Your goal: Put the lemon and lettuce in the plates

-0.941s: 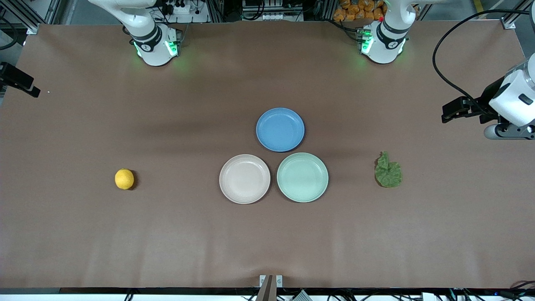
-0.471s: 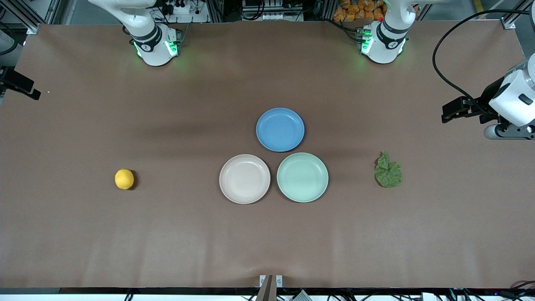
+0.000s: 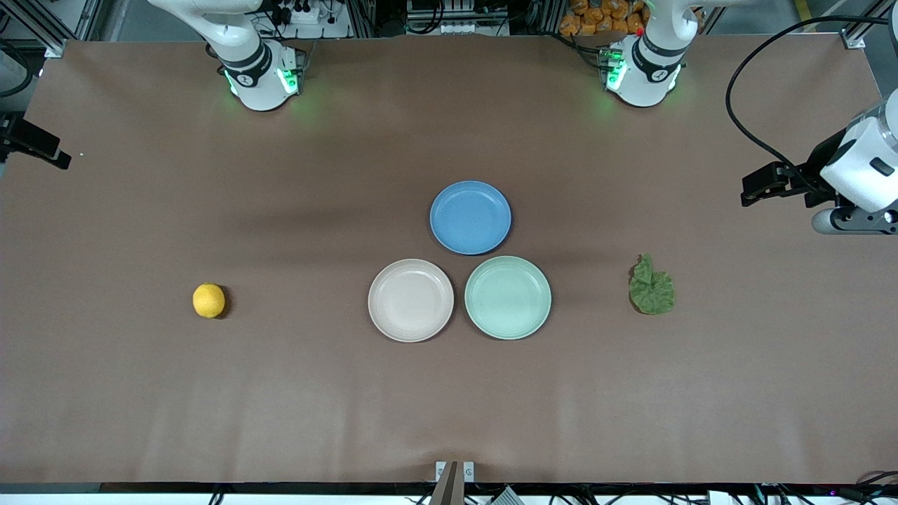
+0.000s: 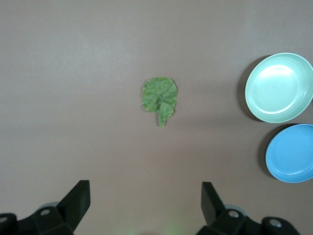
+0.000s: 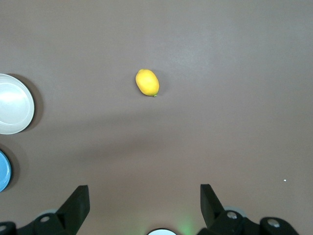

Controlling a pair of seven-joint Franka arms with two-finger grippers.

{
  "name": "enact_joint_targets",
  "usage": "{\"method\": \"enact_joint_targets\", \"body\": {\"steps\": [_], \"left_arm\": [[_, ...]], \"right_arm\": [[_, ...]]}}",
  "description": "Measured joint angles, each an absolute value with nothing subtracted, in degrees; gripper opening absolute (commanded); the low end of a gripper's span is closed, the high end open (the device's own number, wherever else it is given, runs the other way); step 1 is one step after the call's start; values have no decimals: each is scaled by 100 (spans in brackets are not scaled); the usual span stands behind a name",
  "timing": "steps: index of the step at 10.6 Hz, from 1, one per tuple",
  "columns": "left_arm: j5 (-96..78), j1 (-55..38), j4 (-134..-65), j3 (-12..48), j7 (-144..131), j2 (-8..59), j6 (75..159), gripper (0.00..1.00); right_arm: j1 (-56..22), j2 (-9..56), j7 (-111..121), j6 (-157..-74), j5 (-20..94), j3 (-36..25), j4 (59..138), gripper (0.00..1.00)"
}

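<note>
Two empty target plates sit side by side at the centre of the front view: a round matte beige-cream plate (image 3: 410, 300) and a pale mint-green plate (image 3: 507, 297). A round blue plate (image 3: 470, 217) sits just above them in the frame.

The small yellow dimpled lemon (image 3: 209, 300) lies on the brown bench (image 3: 449, 407) toward the right arm's end, well apart from the beige plate. The flat crinkled green lettuce leaf (image 3: 652, 287) lies toward the left arm's end, near the mint plate.

We judge that nothing has been grasped yet.

The right hand (image 5: 145, 205) hangs with its fingers spread over its end of the bench. The lemon lies ahead of it, its long axis skewed to the finger line.

The left hand (image 4: 145, 205) is likewise spread, and the leaf's stem points toward it. Each arm is nearer its own item.
</note>
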State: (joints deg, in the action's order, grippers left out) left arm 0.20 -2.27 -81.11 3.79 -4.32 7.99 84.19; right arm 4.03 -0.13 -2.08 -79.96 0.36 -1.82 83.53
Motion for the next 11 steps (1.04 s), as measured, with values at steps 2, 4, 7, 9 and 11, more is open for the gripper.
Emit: {"method": "enact_joint_targets", "body": {"steps": [2, 4, 7, 9, 11], "left_arm": [[20, -233, -8111, 387, -432, 799, 8419, 100], [20, -236, -8113, 396, -432, 804, 8419, 100], [20, -236, -8122, 396, -432, 842, 8419, 100], [20, -236, -8125, 399, -432, 922, 8423, 100], [20, -240, -8157, 403, -432, 1084, 8567, 100]], "right_arm": [[403, -11, -175, -7996, 36, -183, 8354, 100], [403, -4, 13, -7997, 36, -183, 8380, 100], [403, 9, 51, -7997, 36, -187, 8382, 100], [403, 9, 45, -7998, 36, -191, 8382, 100], [403, 10, -158, -7998, 36, -199, 8382, 100]]}}
